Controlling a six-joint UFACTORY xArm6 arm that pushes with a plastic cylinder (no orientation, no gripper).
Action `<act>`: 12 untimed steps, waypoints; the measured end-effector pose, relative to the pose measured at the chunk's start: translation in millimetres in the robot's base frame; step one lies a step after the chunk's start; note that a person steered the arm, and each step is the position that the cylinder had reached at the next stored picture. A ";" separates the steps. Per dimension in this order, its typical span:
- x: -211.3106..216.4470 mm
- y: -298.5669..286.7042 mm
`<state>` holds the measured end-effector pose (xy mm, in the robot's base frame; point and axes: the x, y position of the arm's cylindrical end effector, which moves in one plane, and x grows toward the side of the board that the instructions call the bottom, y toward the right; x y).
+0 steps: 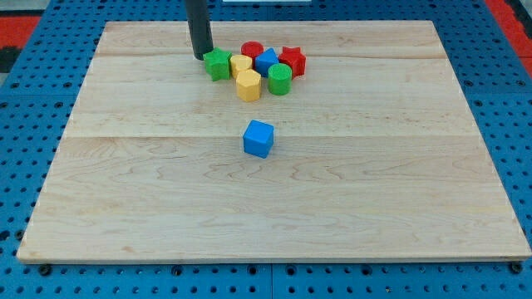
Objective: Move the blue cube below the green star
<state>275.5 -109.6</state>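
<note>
The blue cube [258,138] lies alone near the middle of the wooden board [125,183]. The green star [219,64] sits at the left end of a cluster of blocks near the view's top. The blue cube is below the star and a little to the view's right, well apart from it. My tip [200,56] rests on the board just left of the green star and slightly above it, very close to or touching the star. The rod rises out of the view's top.
The cluster right of the green star holds a yellow block [241,65], a yellow hexagon [248,85], a green cylinder [279,80], a blue block [266,61], a red cylinder [252,50] and a red star [292,60].
</note>
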 end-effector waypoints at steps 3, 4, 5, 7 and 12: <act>143.0 -39.8; 194.6 -7.7; 226.8 42.9; 201.4 93.5; 125.5 58.9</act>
<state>401.1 -50.7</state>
